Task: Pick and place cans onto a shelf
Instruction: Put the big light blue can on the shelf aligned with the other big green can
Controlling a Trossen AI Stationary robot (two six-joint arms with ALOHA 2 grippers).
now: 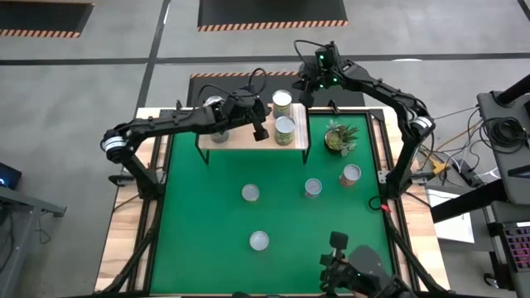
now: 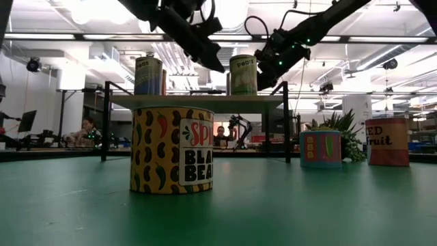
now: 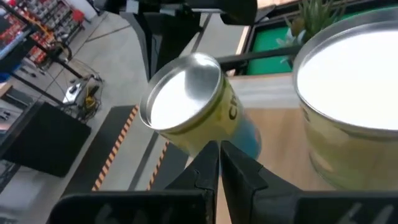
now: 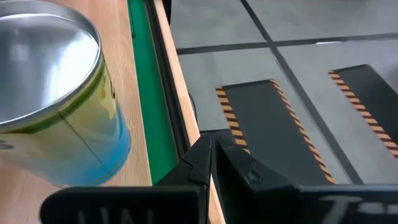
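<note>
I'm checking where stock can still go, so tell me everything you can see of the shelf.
The shelf is a low, light-wood rectangular board on thin black legs, standing level at the far edge of the green table, left of the potted plant. Four cans stand upright on it: two near its left end under the left arm, two at its right end. Both shut claws hover above it, the left claw mid-board, the right claw at the far right corner; neither visibly touches it.

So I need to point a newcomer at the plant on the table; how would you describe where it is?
Find the low wooden shelf at the far edge of the green table. Just off its right end stands the small potted plant. It is the only leafy green thing there; its neighbours are all round tins with shiny lids.
</note>
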